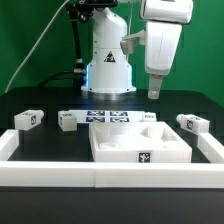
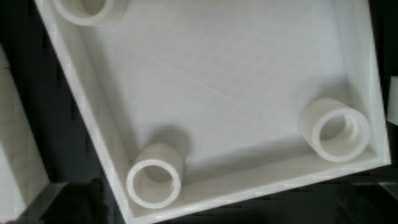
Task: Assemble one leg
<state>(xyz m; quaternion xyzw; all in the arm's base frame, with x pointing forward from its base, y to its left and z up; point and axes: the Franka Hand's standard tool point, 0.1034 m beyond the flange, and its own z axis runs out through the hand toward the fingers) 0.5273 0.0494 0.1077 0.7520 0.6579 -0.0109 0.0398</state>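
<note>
Hand (image 1: 155, 96) hangs high above black desk (image 1: 50, 105), over rear part of large flat white square tabletop with raised rim (image 1: 110, 150). Nothing seen in grip. Finger gap: wide open.

Wrist view shows mainly tabletop (image 2: 214, 90) and round corner sockets (image 2: 157, 180), no leg.

Nearest small white plastic rectangular block leg with black-and-white tag (image 1: 193, 123) lies on desk, below hand and toward exterior view's right, near tabletop's rear corner, long axis roughly across view. Second leg (image 1: 67, 121) and third leg (image 1: 27, 120) lie farther off, at exterior view's left.

Judgement: coming move needs shift toward exterior view's right, then descent, with fingers closing across leg's short side.
</note>
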